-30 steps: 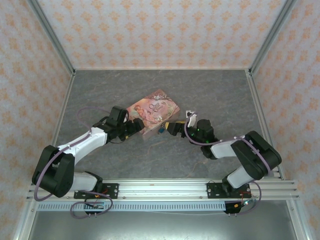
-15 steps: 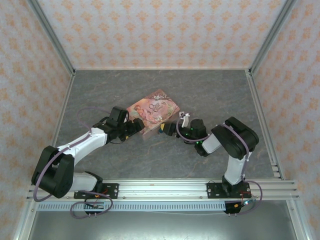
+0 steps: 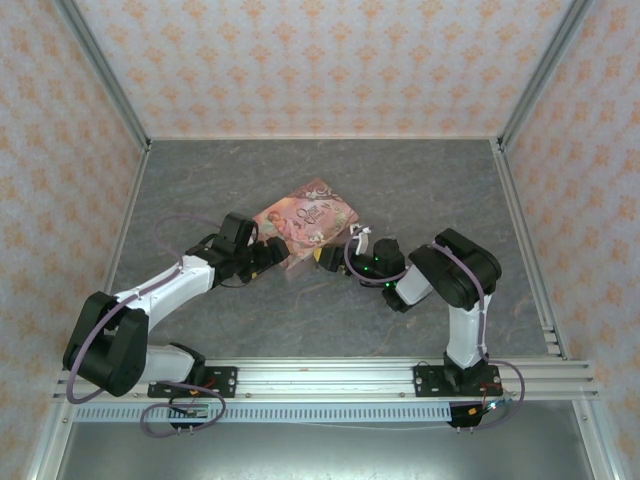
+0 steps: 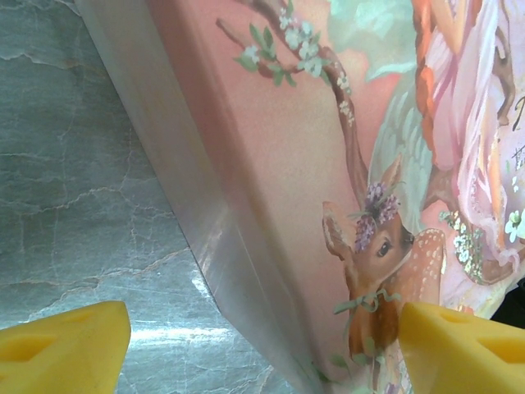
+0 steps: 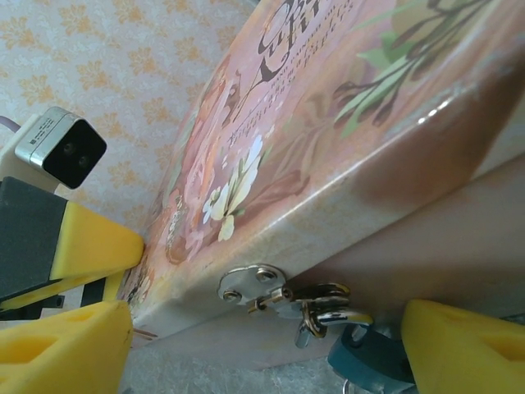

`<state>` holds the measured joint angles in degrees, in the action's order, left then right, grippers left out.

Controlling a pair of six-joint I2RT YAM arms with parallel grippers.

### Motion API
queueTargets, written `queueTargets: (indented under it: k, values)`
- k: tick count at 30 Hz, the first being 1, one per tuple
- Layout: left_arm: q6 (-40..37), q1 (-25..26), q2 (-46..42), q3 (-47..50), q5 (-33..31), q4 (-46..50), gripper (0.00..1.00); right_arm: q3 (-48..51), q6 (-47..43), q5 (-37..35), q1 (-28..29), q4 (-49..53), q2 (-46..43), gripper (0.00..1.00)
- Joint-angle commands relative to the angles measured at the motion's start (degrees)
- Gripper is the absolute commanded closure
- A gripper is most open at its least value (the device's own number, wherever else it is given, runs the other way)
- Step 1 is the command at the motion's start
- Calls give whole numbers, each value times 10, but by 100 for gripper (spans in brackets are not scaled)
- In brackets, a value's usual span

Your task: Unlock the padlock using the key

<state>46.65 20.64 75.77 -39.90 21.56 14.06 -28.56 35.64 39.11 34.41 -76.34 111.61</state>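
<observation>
The pink tin [image 3: 305,222] lies on the grey table [image 3: 200,180] with its illustrated lid facing up, and all positions below are referenced to this tin. The left gripper [image 4: 262,353] is stationed at the tin's near corner on the left-arm side, with its jaws spread wide. In the left wrist view that corner sits between the two yellow fingertips [image 4: 61,345]. One fingertip is over the table beside the tin's side wall, with bare table visible between pad and wall. The other is over the lid, close to the painted fawn [image 4: 373,246]. Nothing is pinched. The right gripper [image 5: 267,349] is presented low against the tin's near wall on the right-arm side, with its jaws also spread and nothing clamped between them. A silver hasp [image 5: 253,286] is fixed to that wall just under the lid's edge. The padlock [image 5: 365,357], small and teal-blue, hangs just below the hasp against the lower part of the wall. It sits between the right gripper's fingertips and just beside one of them; whether it touches that pad cannot be determined. Its metal shackle [image 5: 321,316] rises to the hasp, where the overlapping loops cannot be told apart. At the far end of the lid in the right wrist view, one of the left gripper's yellow fingertips meets the lid's edge, with the left wrist camera [image 5: 61,148] just above it.
</observation>
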Motion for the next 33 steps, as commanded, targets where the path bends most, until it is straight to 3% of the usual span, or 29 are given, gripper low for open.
queueTargets:
  k: [1,10,33]
  values:
    - [2,4,-2,15,-22,47,15,-15,-2,26,7,-39,5,19]
    - [3,4,-1,15,-23,46,15,-13,-4,40,8,-39,3,34]
    - [3,5,1,13,-24,47,15,13,-16,37,7,-40,-24,57]
